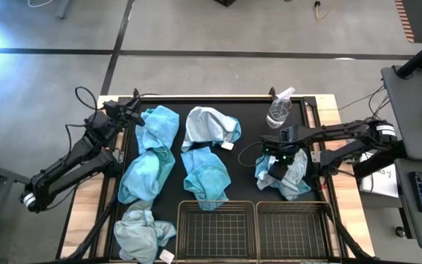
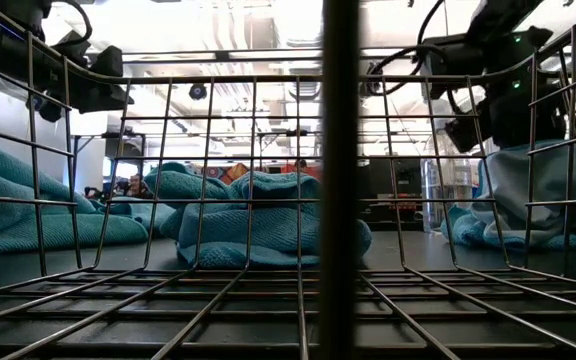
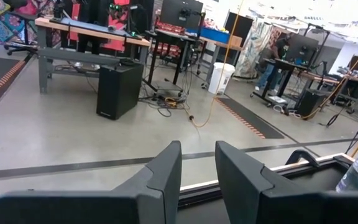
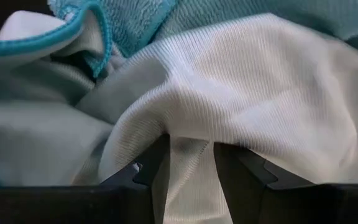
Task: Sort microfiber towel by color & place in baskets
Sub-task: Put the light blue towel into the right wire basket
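My right gripper (image 1: 280, 158) points down over a heap of microfiber towels (image 1: 284, 177) at the table's right and is shut on a pale grey-blue towel (image 4: 241, 99) that lies over a turquoise one (image 4: 135, 25). Turquoise towels (image 1: 160, 126) (image 1: 145, 174) (image 1: 205, 176) and pale ones (image 1: 211, 125) (image 1: 143, 235) lie spread on the black mat. Two wire baskets (image 1: 215, 229) (image 1: 293, 229) stand side by side at the near edge. My left gripper (image 1: 128, 111) hovers level at the far left, narrowly open with nothing in it (image 3: 197, 177). My right gripper pinches a raised fold of the pale towel (image 4: 191, 165) between its two fingers (image 4: 151, 167), coming from above and pointing steeply down. Creases run out from the fold. The towel's lower part rests on the heap on the table (image 2: 528, 205).
A clear spray bottle (image 1: 279, 110) stands just beyond my right gripper, near the far right of the mat. Cables loop about the arms at the table's sides. A bare strip of mat (image 1: 244, 172) lies between the middle towels and the right heap.
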`<act>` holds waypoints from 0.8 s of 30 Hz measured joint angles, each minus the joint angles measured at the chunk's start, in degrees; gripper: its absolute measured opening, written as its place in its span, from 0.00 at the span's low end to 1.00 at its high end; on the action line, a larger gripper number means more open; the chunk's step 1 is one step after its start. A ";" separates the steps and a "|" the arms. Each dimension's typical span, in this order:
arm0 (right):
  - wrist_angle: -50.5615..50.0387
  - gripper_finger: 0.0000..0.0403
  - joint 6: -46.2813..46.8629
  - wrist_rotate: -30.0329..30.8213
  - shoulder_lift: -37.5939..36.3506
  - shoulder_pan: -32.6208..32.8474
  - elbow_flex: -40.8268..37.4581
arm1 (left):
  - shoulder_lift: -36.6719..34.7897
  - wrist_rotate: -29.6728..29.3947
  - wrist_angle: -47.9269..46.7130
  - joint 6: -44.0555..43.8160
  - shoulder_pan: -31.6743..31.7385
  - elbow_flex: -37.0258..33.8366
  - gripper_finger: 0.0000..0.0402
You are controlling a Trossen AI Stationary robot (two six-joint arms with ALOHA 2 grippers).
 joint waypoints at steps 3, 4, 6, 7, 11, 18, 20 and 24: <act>0.35 0.29 -0.41 0.00 2.27 0.00 0.00 | 0.02 -0.01 -0.91 0.00 -0.01 0.00 0.21; 0.37 0.29 -0.78 0.00 2.99 0.00 0.00 | 0.02 -0.01 -1.07 0.00 0.00 0.00 0.21; 0.38 0.29 -1.42 0.00 4.33 0.00 0.00 | 0.02 -0.01 -1.21 0.00 0.00 0.00 0.21; 0.41 0.29 -1.87 0.01 4.93 0.00 0.00 | 0.02 0.00 -1.19 0.00 0.00 0.00 0.21; 0.77 0.29 -3.29 0.15 7.38 0.00 0.00 | 0.02 -0.01 -1.19 0.00 0.00 0.00 0.21; 1.10 0.19 -4.16 0.17 9.95 0.00 0.00 | 0.02 0.00 -1.19 0.00 0.00 0.00 0.21; 1.10 0.14 -3.92 0.16 10.06 0.00 0.00 | 0.02 -0.01 -1.19 0.00 0.00 0.00 0.21; 0.96 0.04 -3.40 0.13 9.09 0.00 0.00 | 0.02 -0.01 -1.19 0.00 0.00 0.00 0.21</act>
